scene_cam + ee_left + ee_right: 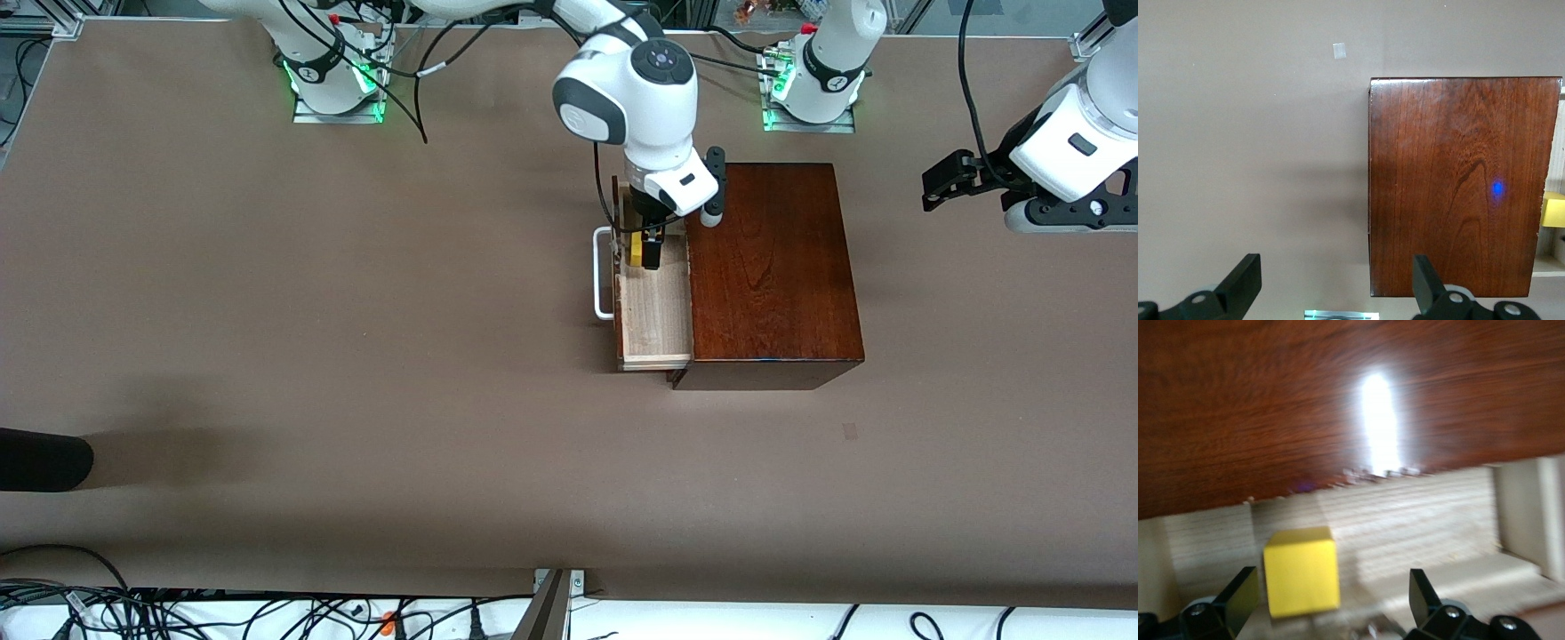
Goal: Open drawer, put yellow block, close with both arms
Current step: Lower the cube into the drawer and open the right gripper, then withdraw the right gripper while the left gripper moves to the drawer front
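The drawer (pixel 656 311) stands pulled out of the mahogany box (pixel 769 267), its white loop handle (pixel 603 271) toward the right arm's end of the table. The yellow block (pixel 637 249) rests on the drawer's pale floor (pixel 1418 520). My right gripper (pixel 647 247) is open, down in the drawer. In the right wrist view the yellow block (pixel 1301 570) sits between the fingers of my right gripper (pixel 1331 593), close to one and free of both. My left gripper (pixel 942 182) waits open in the air beside the box, toward the left arm's end. Its wrist view shows the box top (pixel 1458 187).
A small pale tape patch (pixel 850 431) lies on the brown table, nearer the front camera than the box. A dark rounded object (pixel 40 460) juts in at the right arm's end. Cables (pixel 267 613) run along the table's front edge.
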Available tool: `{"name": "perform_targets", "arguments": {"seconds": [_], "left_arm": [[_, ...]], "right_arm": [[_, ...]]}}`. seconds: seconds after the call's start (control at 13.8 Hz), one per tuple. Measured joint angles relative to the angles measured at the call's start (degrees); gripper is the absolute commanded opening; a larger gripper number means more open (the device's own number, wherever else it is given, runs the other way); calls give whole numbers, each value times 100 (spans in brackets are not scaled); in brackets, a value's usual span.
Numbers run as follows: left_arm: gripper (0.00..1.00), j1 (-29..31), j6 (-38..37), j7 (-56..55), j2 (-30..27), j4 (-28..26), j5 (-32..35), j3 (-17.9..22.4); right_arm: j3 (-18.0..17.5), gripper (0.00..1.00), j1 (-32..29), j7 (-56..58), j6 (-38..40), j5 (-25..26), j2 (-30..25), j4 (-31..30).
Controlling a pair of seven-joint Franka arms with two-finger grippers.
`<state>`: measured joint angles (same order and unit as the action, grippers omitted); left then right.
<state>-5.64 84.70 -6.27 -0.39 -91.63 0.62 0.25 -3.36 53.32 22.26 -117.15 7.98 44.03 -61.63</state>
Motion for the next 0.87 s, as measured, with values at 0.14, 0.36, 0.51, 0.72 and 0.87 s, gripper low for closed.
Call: {"name": "perform_targets", "arguments": {"seconds": [0.14, 0.36, 0.51, 0.72, 0.87], "left_arm": [[100, 0, 0, 3, 0, 4, 0, -1], [100, -4, 0, 3, 0, 26, 0, -12], [100, -67, -144, 14, 17, 27, -2, -35], [100, -229, -391, 400, 220, 37, -12, -309], [100, -386, -393, 858, 475, 78, -17, -570]], "right_arm": [[48, 100, -345, -13, 255, -398, -426, 44], [80, 100, -1397, 22, 400, -1232, -978, 49], [75, 100, -2129, 100, 757, -1646, -1208, 45], [83, 100, -2820, 125, 1273, -1772, -1431, 43], [96, 100, -3289, 125, 1714, -1774, -1627, 43]]}}
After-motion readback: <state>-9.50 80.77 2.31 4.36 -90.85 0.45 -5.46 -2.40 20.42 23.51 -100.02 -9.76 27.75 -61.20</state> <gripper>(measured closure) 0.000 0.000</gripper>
